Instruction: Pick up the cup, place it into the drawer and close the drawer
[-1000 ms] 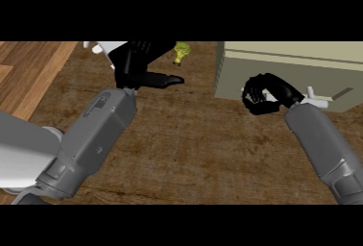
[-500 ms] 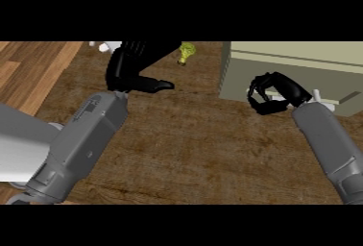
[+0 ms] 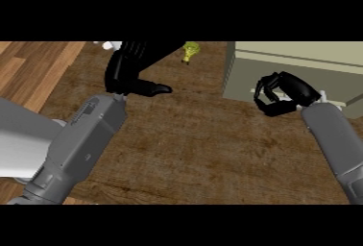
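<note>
1. The surface (image 3: 191, 144) is dark brown wood grain and fills most of the head view; a lighter plank strip runs along its left side.
2. A pale beige drawer (image 3: 297, 65) sits at the upper right, its front edge meeting the surface just beside the right hand.
3. The left forearm (image 3: 78, 144) rises from the lower left, grey and broad, leaning up toward the top of the view.
4. The right forearm (image 3: 337, 139) comes in from the lower right edge and slants up toward the drawer.
5. The left hand (image 3: 131, 67) is stretched up to the top edge, fingers long and mostly straight, thumb jutting out to the right; it is released and grasps nothing that shows.
6. The right hand (image 3: 284, 93) lies over the drawer's front edge, fingers curled in; a bit of white shows among them, but I cannot tell whether it is holding anything.
7. A small yellow-green object (image 3: 189, 52) stands at the top edge, just right of the left hand and apart from it; it may be the cup, though it is too small to be sure.
8. A small white thing (image 3: 108, 45) peeks out at the top edge, touching the left hand's far side.
</note>
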Action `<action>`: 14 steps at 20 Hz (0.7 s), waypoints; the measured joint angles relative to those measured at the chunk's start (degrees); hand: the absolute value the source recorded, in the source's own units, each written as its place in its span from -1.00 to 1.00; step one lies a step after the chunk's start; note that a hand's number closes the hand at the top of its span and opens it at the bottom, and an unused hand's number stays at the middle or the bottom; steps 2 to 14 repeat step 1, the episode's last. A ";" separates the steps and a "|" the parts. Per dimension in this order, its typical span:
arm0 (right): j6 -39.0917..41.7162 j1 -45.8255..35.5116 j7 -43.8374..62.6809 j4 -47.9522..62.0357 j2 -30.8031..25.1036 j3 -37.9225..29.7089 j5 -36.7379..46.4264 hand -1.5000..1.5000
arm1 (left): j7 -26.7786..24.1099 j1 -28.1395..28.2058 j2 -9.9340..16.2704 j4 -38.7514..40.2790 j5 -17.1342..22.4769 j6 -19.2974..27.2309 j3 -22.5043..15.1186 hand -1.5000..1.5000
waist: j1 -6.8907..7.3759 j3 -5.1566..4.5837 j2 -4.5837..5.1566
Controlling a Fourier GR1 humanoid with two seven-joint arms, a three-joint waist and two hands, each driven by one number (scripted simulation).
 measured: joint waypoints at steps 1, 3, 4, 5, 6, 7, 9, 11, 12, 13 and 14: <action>0.46 0.16 0.06 -0.22 -0.17 -0.04 -0.23 1.00 | 0.01 0.21 -0.01 -0.17 0.10 -0.16 0.02 -1.00 | 0.12 0.01 0.03; 0.46 0.16 0.06 -0.22 -0.17 -0.04 -0.23 1.00 | 0.01 0.21 -0.01 -0.17 0.10 -0.16 0.02 -1.00 | 0.12 0.01 0.03; 0.46 0.16 0.06 -0.22 -0.17 -0.04 -0.23 1.00 | 0.01 0.21 -0.01 -0.17 0.10 -0.16 0.02 -1.00 | 0.12 0.01 0.03; 0.46 0.16 0.06 -0.22 -0.17 -0.04 -0.23 1.00 | 0.01 0.21 -0.01 -0.17 0.10 -0.16 0.02 -1.00 | 0.12 0.01 0.03; 0.46 0.16 0.06 -0.22 -0.17 -0.04 -0.23 1.00 | 0.01 0.21 -0.01 -0.17 0.10 -0.16 0.02 -1.00 | 0.12 0.01 0.03; 0.46 0.16 0.06 -0.22 -0.17 -0.04 -0.23 1.00 | 0.01 0.21 -0.01 -0.17 0.10 -0.16 0.02 -1.00 | 0.12 0.01 0.03; 0.46 0.16 0.06 -0.22 -0.17 -0.04 -0.23 1.00 | 0.01 0.21 -0.01 -0.17 0.10 -0.16 0.02 -1.00 | 0.12 0.01 0.03; 0.46 0.16 0.06 -0.22 -0.17 -0.04 -0.23 1.00 | 0.01 0.21 -0.01 -0.17 0.10 -0.16 0.02 -1.00 | 0.12 0.01 0.03; 0.46 0.16 0.06 -0.22 -0.17 -0.04 -0.23 1.00 | 0.01 0.21 -0.01 -0.17 0.10 -0.16 0.02 -1.00 | 0.12 0.01 0.03; 0.46 0.16 0.06 -0.22 -0.17 -0.04 -0.23 1.00 | 0.01 0.21 -0.01 -0.17 0.10 -0.16 0.02 -1.00 | 0.12 0.01 0.03; 0.46 0.16 0.06 -0.22 -0.17 -0.04 -0.23 1.00 | 0.01 0.21 -0.01 -0.17 0.10 -0.16 0.02 -1.00 | 0.12 0.01 0.03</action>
